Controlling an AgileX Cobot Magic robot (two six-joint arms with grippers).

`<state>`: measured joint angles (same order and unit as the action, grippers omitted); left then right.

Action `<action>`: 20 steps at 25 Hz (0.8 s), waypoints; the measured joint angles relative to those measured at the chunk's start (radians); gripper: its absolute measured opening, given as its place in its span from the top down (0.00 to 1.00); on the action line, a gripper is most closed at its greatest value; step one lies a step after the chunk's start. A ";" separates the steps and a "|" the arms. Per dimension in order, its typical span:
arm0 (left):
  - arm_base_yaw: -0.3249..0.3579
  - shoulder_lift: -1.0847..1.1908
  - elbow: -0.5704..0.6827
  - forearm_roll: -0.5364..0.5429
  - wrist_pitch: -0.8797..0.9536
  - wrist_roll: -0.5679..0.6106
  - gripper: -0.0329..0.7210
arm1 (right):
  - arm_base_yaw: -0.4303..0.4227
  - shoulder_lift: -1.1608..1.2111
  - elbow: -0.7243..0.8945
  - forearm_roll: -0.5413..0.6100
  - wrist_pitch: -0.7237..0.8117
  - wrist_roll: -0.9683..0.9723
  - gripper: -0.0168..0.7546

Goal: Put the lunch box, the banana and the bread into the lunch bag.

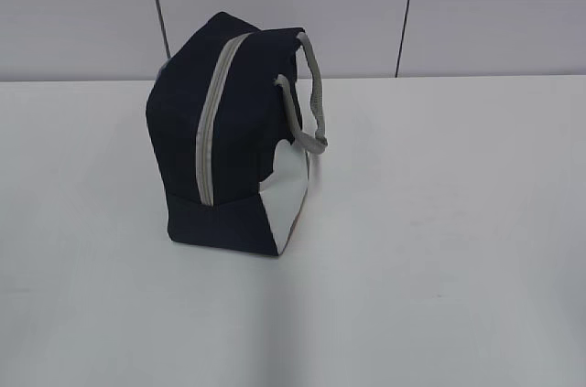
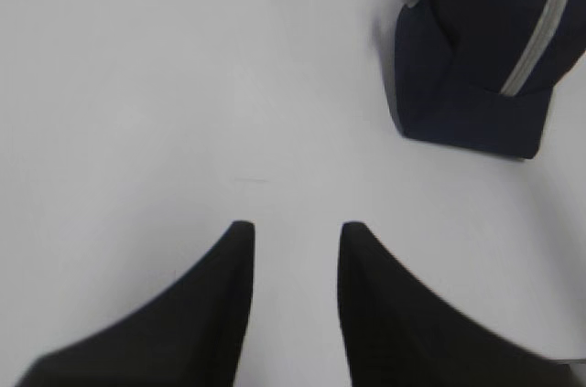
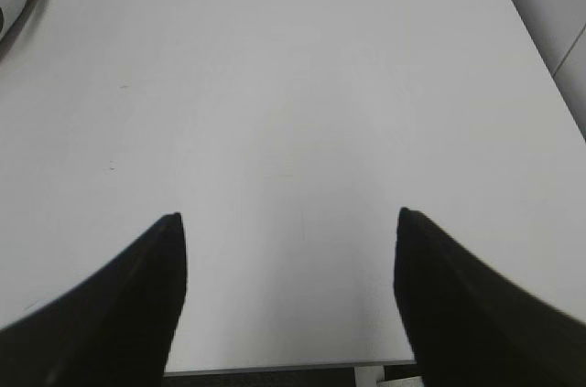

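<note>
smooth white table (image 1: 439,268), boxy navy fabric lunch bag (image 1: 229,131), grey zipper (image 1: 212,112)

A plain white table (image 1: 439,250) is filling most of the scene, its far edge meeting a pale grey wall (image 1: 275,3). Two thin dark seams (image 1: 157,3) are running down that wall.

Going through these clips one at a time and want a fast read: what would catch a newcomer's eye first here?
The navy lunch bag stands alone left of centre on the white table, its grey zipper closed and facing the camera, grey handles draped to its right. No lunch box, banana or bread shows anywhere. Both grippers hang empty over bare table, the right gripper spread wider than the left gripper, which has the bag off to its upper right.
</note>
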<state>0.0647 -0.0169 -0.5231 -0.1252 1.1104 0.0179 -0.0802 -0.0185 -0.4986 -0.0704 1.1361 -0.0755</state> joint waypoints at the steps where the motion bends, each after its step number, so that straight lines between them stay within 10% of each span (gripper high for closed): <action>1: -0.006 0.000 0.001 0.017 0.000 -0.018 0.63 | 0.000 0.000 0.000 0.000 0.000 0.000 0.30; 20: -0.056 0.000 0.001 0.072 -0.001 -0.087 0.63 | 0.000 0.000 0.000 0.000 0.000 0.000 0.30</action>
<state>0.0087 -0.0169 -0.5219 -0.0531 1.1092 -0.0690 -0.0802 -0.0185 -0.4986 -0.0704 1.1361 -0.0755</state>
